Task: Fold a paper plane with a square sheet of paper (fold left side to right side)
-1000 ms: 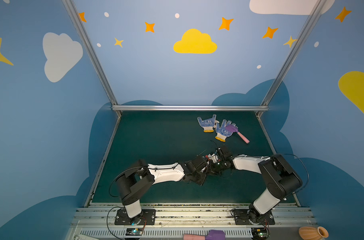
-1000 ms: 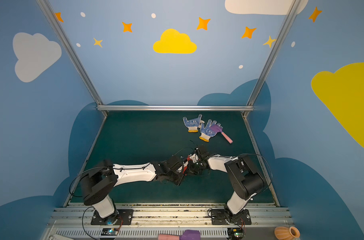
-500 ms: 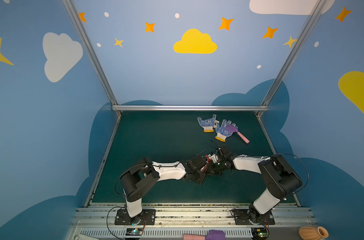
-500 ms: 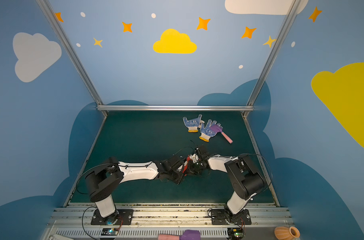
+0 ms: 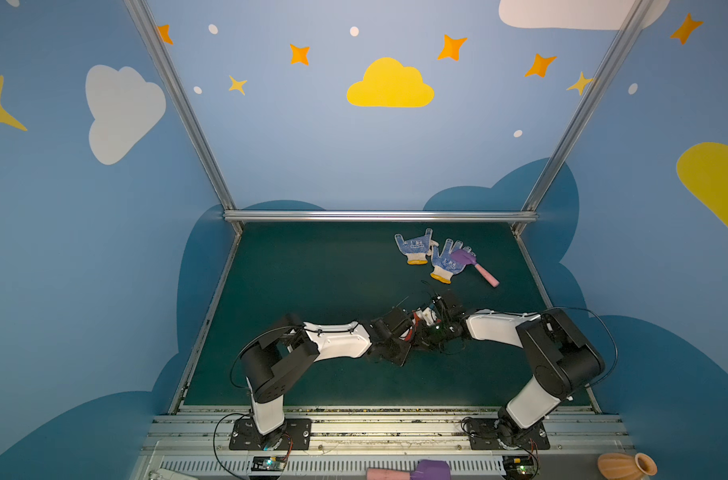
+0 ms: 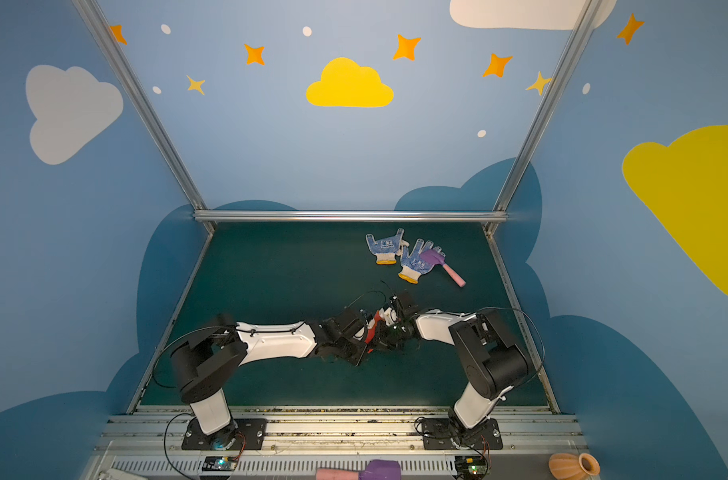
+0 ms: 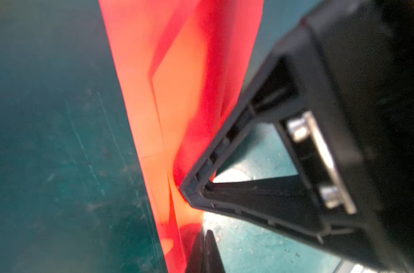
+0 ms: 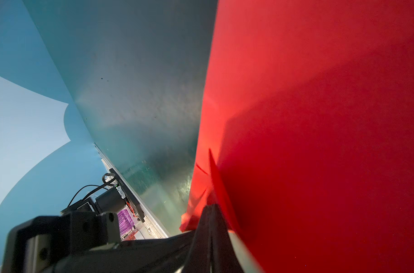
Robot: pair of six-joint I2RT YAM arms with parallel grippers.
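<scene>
Thin bright red creased sheet of paper (image 7: 177, 94) was held between both arms over the middle of the dark green mat (image 5: 312, 282), left gripper (image 7: 204, 245) and right gripper (image 8: 210, 217) each pinched tight on it, ribbed orange clay vase (image 5: 626, 465) lay sideways on the front ledge, inside unseen

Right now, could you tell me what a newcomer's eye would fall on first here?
The bright red folded paper, held upright mid-mat, gripped by both the left claw and right claw. Next, the blue-dotted white gloves and purple-and-pink toy shovel lying together at the far right of the dark green mat.
</scene>
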